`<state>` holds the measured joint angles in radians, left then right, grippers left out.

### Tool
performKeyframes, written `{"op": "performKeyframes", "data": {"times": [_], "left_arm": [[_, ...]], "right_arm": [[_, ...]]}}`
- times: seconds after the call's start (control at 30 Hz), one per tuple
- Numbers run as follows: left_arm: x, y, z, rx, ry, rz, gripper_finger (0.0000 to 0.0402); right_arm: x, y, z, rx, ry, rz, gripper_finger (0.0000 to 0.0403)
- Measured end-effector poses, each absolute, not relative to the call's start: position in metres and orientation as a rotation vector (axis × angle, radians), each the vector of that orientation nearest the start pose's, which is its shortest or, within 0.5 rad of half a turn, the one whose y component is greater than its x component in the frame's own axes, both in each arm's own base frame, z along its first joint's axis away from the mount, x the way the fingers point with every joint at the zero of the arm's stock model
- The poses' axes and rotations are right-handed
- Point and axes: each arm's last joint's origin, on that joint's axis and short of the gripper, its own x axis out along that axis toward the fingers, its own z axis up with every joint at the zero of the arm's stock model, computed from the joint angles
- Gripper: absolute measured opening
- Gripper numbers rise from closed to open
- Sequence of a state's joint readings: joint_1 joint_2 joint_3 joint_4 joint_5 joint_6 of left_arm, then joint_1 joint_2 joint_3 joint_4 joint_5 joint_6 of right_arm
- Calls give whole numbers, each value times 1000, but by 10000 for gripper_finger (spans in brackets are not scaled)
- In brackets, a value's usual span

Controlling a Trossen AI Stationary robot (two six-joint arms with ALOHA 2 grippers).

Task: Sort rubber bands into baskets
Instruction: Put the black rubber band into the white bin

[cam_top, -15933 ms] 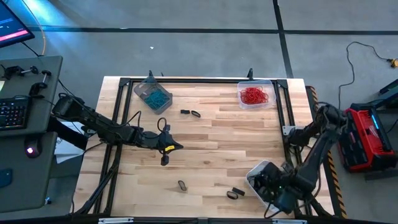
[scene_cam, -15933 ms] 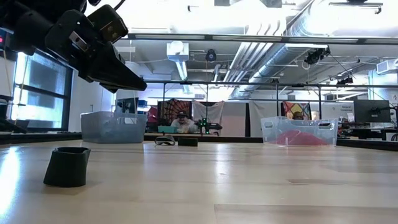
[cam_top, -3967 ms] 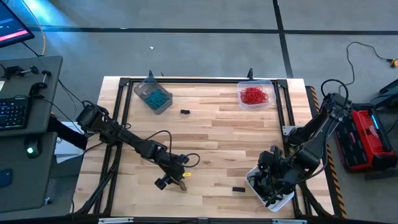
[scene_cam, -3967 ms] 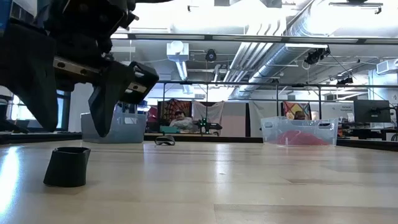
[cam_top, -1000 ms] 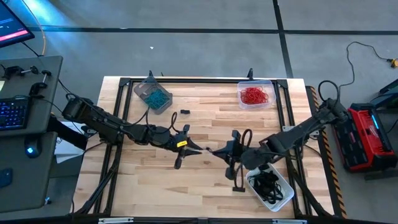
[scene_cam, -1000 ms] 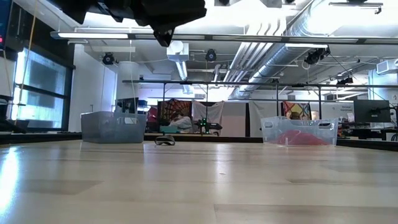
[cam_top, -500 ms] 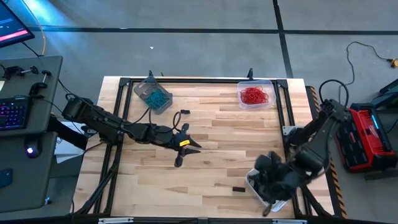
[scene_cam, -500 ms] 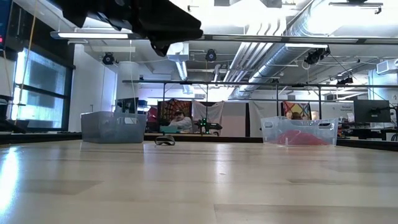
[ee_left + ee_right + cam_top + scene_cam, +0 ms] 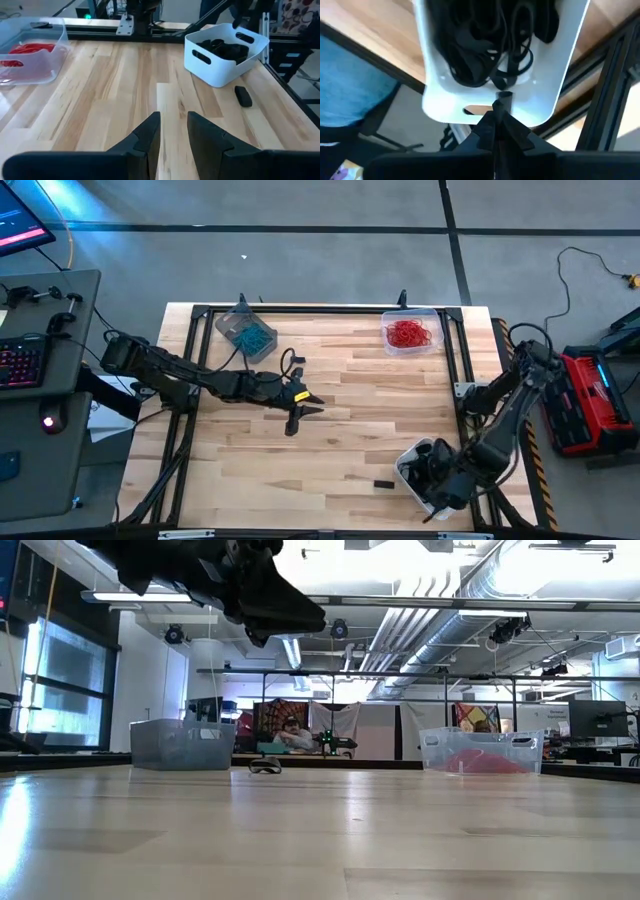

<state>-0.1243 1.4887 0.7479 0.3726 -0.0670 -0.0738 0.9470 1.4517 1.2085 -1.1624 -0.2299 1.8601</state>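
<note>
R gripper point(image 9: 496, 112) clenched on a black band, over white basket point(image 9: 413, 463) of black bands point(image 9: 485, 35). L gripper point(image 9: 174, 131) parted, empty, mid-worktop point(image 9: 350, 410). 1 black band point(image 9: 383, 483) lies just beside white basket.

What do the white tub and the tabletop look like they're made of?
The white tub looks like smooth, opaque moulded plastic: rounded corners, cut-out handles, soft sheen. The tabletop looks like light wood planks, grain and seams visible, probably sealed, given its faint gloss.

Two dark jointed arms, black cables; left arm point(image 9: 200, 383) yellow-tagged wrist.
</note>
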Motion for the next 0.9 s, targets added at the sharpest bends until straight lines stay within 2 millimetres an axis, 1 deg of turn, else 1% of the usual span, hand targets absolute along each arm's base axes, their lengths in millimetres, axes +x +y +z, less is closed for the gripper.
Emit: {"op": "performKeyframes", "data": {"times": [0.17, 0.33, 0.43, 0.53, 0.63, 0.73, 0.83, 0.9], "left_arm": [[307, -27, 207, -45, 411, -32, 90], [306, -13, 203, -52, 460, 13, 90], [305, -2, 200, -54, 490, 72, 90], [302, 11, 196, -34, 541, 129, 90], [298, 24, 191, -11, 600, 165, 90], [293, 38, 186, 8, 662, 210, 90], [287, 54, 182, 53, 735, 306, 90], [283, 64, 180, 82, 775, 342, 93]], "right_arm": [[147, 208, 244, 908, 1758, -536, 0], [144, 199, 221, 888, 1846, -568, 0], [143, 193, 212, 837, 1859, -552, 0], [142, 191, 209, 797, 1866, -517, 8], [143, 192, 210, 789, 1860, -499, 35], [145, 194, 215, 796, 1852, -484, 78], [147, 195, 222, 799, 1834, -477, 123], [149, 197, 229, 806, 1810, -461, 145]]}}
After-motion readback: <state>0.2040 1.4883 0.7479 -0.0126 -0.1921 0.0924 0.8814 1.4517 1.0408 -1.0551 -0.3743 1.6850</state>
